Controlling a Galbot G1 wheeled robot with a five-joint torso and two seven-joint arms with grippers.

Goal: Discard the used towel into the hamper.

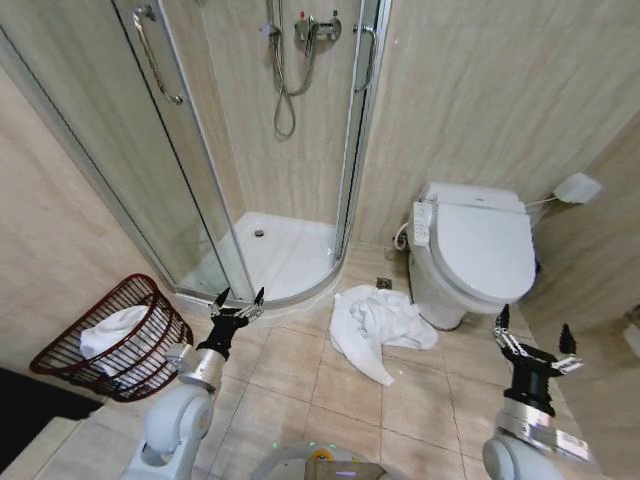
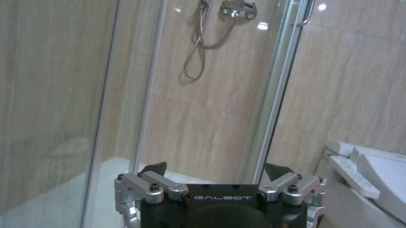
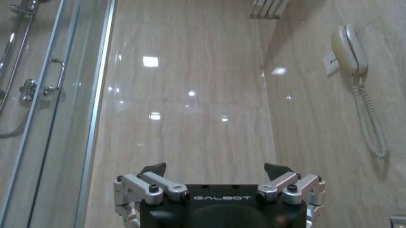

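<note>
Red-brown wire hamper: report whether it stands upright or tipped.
Upright. The red-brown wire hamper stands upright against the left wall, mouth turned upward, with a white towel inside.

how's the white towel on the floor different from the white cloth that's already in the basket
The towel on the floor lies loose on the tiles between the shower tray and the toilet; the cloth in the hamper sits inside the wire hamper. The floor towel is spread out and looks larger; the hamper cloth is bunched and partly hidden by the wires. Both are white, crumpled, and touched by neither gripper.
</note>
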